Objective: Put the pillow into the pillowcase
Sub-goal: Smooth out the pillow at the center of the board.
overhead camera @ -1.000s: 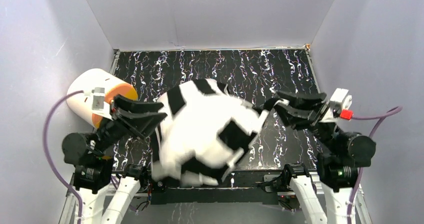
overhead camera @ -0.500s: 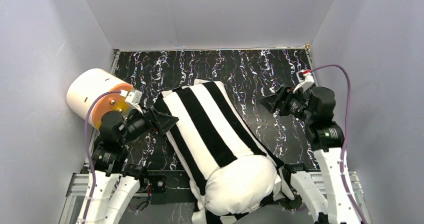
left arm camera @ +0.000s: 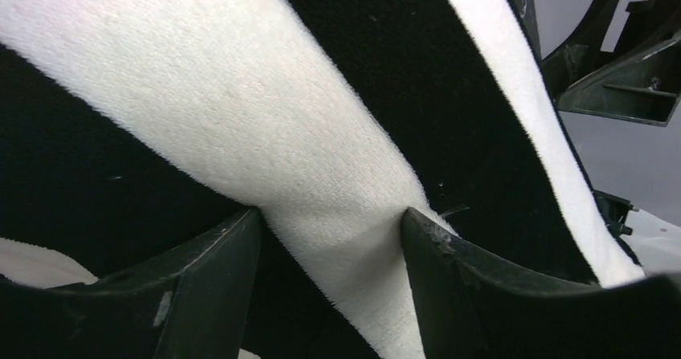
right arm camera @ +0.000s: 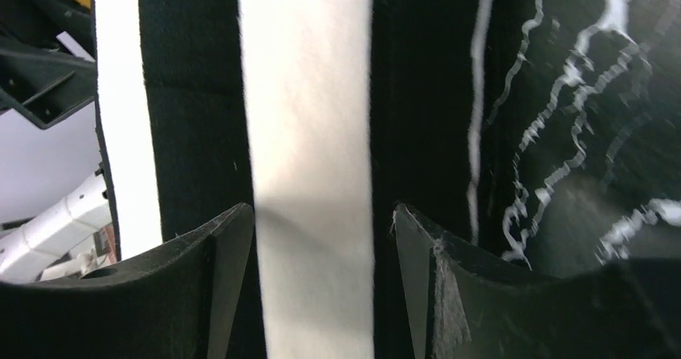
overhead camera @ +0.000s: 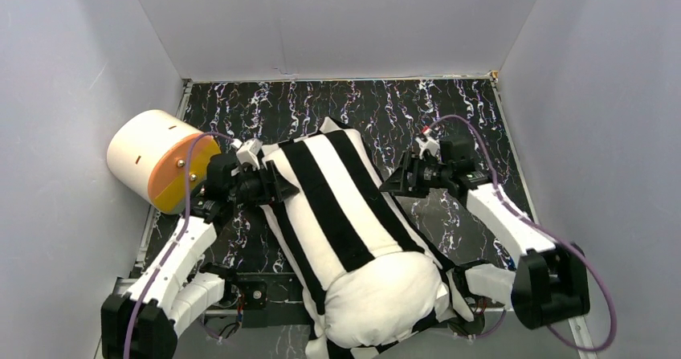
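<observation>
Striped pillowcase [overhead camera: 337, 202] lies diagonally on the table [overhead camera: 458, 118], white pillow [overhead camera: 385, 299] bulging from its near end; left gripper [overhead camera: 283, 192] and right gripper [overhead camera: 392, 185] press its sides, jaws spread wide, fabric between fingers, neither clamping it

The pillowcase [overhead camera: 337, 202], soft fabric in broad black and white stripes running along its length, lies filled out on the black marbled surface [overhead camera: 458, 110]. It is set diagonally, its far end toward the back middle and its near end toward the front edge, slightly to the right. The pillow [overhead camera: 381, 299] inside rounds it out. The pillow is plain white and puffy. Only its near end shows, bulging from the case's open mouth and hanging over the surface's front edge. Striped cloth is bunched loosely around and under that bare end. Up close the case's fabric looks fleecy, with a shallow crease across one white stripe.
</observation>
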